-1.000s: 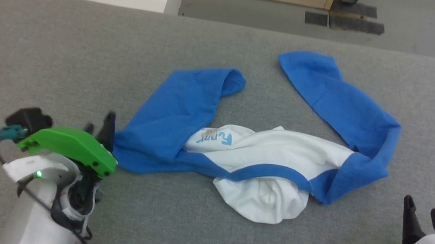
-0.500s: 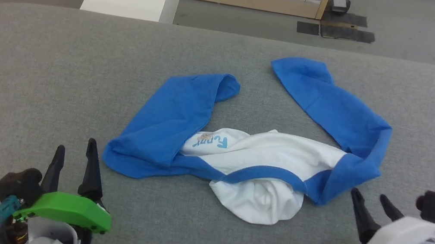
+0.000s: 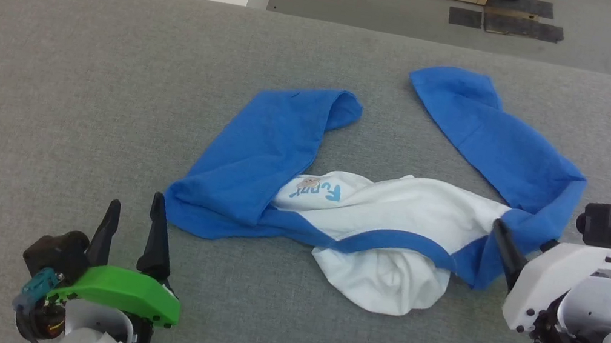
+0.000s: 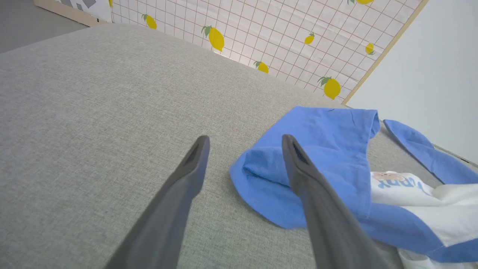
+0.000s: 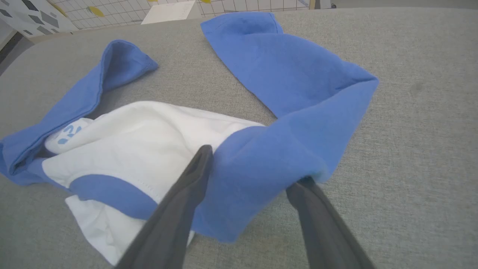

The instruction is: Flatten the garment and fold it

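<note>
Blue and white, the soft long-sleeved shirt (image 3: 383, 221) lies crumpled at the middle of the grey fabric-covered table (image 3: 82, 69). Its white body (image 3: 388, 270) is bunched toward me, and both sleeves are doubled over and point away from me.

My left gripper (image 3: 136, 201) has its two dark fingers spread apart, just beside the folded end of the left sleeve (image 3: 265, 153). In the wrist view one finger is over the blue cloth and the other over bare table. I cannot tell whether either is touching.

My right gripper (image 5: 254, 166) is also apart, its fingers straddling the thick blue fold where the right sleeve (image 3: 500, 141) meets the body. Nothing is pinched yet.

My worry is that fold. It looks several layers thick, so closing there would probably clamp them all, and a pull would then drag the whole bundle instead of opening it. On the left, a shallow bite could slip off the edge or catch the table covering. An uneven pull would twist the white bunch tighter.
</note>
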### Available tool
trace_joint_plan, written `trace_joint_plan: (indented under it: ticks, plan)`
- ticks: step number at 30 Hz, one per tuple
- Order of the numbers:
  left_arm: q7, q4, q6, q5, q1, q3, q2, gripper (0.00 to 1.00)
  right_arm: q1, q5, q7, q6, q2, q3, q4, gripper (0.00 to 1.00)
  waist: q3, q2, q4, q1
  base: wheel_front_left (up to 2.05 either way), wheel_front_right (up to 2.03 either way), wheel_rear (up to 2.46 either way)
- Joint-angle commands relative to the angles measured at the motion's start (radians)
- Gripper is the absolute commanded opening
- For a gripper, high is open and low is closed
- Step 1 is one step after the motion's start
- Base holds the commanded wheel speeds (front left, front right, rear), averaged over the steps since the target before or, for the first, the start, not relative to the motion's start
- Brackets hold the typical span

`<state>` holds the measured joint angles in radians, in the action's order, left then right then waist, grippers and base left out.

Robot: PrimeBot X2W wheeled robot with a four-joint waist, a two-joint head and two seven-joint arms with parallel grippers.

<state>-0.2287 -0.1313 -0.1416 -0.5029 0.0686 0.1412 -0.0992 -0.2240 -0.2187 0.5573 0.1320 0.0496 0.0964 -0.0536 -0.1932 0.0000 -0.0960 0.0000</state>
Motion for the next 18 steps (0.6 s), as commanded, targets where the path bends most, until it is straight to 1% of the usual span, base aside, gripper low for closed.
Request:
trace_joint_plan:
  ticks: [1, 4, 7, 11, 13, 14, 18]
  plan:
    - [0.005, -0.006, 0.004, 0.007, 0.018, 0.001, 0.004, 1.0, -0.01, 0.003, -0.001, -0.001, 0.001, 0.001, -0.004, 0.0, -0.002, 0.0, -0.003, 0.0, 0.0, 0.0, 0.0]
    - [0.034, -0.015, 0.002, -0.017, 0.016, 0.006, 0.011, 1.0, -0.008, -0.011, -0.011, -0.001, 0.001, 0.01, -0.009, 0.0, 0.001, 0.0, 0.0, 0.0, 0.0, 0.0, 0.0]
    - [0.103, -0.018, -0.002, -0.071, 0.019, 0.011, 0.022, 1.0, -0.006, -0.032, -0.033, -0.001, 0.001, 0.017, -0.002, 0.0, 0.005, 0.0, 0.008, 0.0, 0.0, 0.0, 0.0]
    - [0.287, -0.004, -0.027, -0.179, 0.052, 0.052, 0.038, 1.0, 0.0, -0.042, -0.043, -0.001, 0.001, 0.017, 0.012, 0.0, 0.004, 0.0, 0.015, 0.0, 0.0, 0.0, 0.0]
    - [0.354, -0.005, -0.056, -0.201, 0.079, 0.071, 0.041, 1.0, 0.003, -0.046, -0.045, -0.001, 0.001, 0.014, 0.018, 0.0, -0.001, 0.0, 0.021, 0.0, 0.0, 0.0, 0.0]
    - [0.385, -0.014, -0.078, -0.202, 0.092, 0.077, 0.042, 1.0, 0.004, -0.049, -0.048, -0.001, 0.001, 0.011, 0.02, 0.0, -0.004, 0.0, 0.026, 0.0, 0.0, 0.0, 0.0]
    - [0.466, -0.063, -0.161, -0.175, 0.123, 0.09, 0.032, 1.0, 0.005, -0.059, -0.054, -0.001, 0.001, -0.003, 0.024, 0.0, -0.015, 0.0, 0.045, 0.0, 0.0, 0.0, 0.0]
